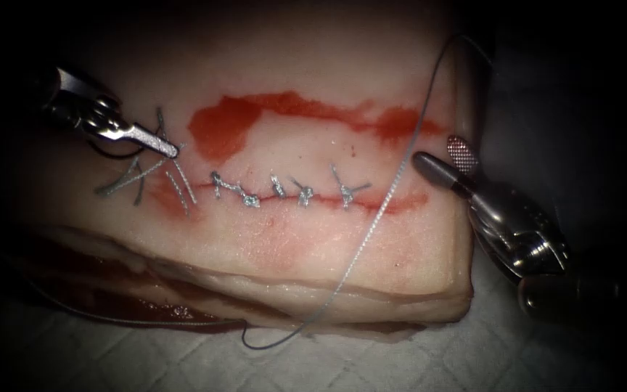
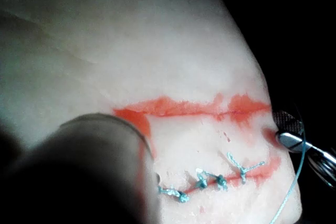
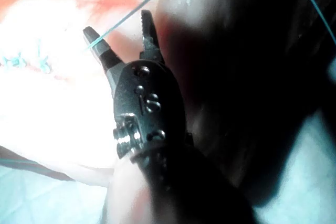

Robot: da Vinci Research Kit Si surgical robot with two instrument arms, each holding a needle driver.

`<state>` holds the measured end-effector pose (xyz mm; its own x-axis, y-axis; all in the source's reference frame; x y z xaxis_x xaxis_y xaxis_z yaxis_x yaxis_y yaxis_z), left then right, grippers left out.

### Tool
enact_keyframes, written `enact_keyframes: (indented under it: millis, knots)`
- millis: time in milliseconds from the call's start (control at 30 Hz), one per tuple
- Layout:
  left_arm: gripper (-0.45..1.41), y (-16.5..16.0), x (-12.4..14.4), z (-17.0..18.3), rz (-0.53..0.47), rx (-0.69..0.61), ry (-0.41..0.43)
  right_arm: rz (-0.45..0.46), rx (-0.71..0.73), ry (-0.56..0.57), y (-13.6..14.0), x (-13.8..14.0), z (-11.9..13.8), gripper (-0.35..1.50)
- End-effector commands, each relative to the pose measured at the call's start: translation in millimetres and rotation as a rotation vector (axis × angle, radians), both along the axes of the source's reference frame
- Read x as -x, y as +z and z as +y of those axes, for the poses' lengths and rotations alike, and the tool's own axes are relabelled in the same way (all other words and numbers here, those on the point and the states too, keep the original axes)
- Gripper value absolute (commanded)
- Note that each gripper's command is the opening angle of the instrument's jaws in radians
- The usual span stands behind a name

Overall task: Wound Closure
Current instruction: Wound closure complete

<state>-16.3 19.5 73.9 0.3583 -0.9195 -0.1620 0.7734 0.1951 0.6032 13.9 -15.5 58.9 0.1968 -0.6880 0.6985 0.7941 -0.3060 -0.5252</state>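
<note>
The tissue bears a level cut closed by several knotted stitches, also seen close up. At the cut's left end, loose thread strands fan out from the tip of my left tool, whose thin jaws are shut where they meet. A thin dark arc lies under its wrist; I cannot tell if it is the needle. My right tool stands open off the cut's right end, holding nothing. The long thread runs past its tip.
Red fluid smears the tissue above the cut. The long thread loops over the tissue's front edge onto the white quilted pad, and another strand trails along the lower left. The right tool sits at the tissue's edge.
</note>
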Motion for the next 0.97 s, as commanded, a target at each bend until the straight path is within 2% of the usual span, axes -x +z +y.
enact_keyframes:
  millis: [33,133,267,367,433,467,500,533,600,700,967]
  knots:
    - [1.19,0.0,0.5,0.6,0.0,0.021,0.007,0.003,0.002,0.0,0.5,-0.9,0.2,1.28]
    - [1.28,-1.8,0.5,1.5,-0.003,0.113,0.08,0.003,0.002,0.001,0.4,-0.9,0.0,1.26]
    - [1.24,-4.5,0.8,3.3,-0.006,0.222,0.042,0.002,0.002,0.002,0.4,-1.0,-0.1,1.28]
    - [1.18,-6.5,0.9,3.1,0.01,0.403,-0.035,-0.001,0.004,-0.001,0.3,-0.9,0.0,1.3]
    - [1.14,-7.7,0.5,1.7,-0.086,0.482,-0.128,-0.003,0.0,-0.003,0.2,-0.7,0.0,1.33]
    - [1.04,-8.1,0.2,0.9,-0.139,0.496,-0.184,-0.003,0.0,-0.003,0.1,-0.7,0.0,1.33]
    - [0.99,-8.3,0.2,0.4,-0.188,0.525,-0.203,-0.003,0.0,-0.002,0.2,-0.7,0.1,1.33]
    - [0.99,-8.7,0.3,0.2,-0.259,0.557,-0.211,-0.003,0.0,-0.002,0.2,-0.7,0.2,1.33]
    - [1.03,-9.0,0.4,0.2,-0.342,0.593,-0.223,0.0,0.004,0.001,0.3,-0.7,0.2,1.35]
    - [1.13,-9.0,0.9,0.5,-0.374,0.646,-0.248,0.006,0.009,0.002,0.1,-0.6,0.2,1.35]
    - [1.09,-7.3,1.3,-0.4,-0.387,0.667,-0.261,0.018,0.005,0.015,-1.2,-0.5,0.8,1.3]
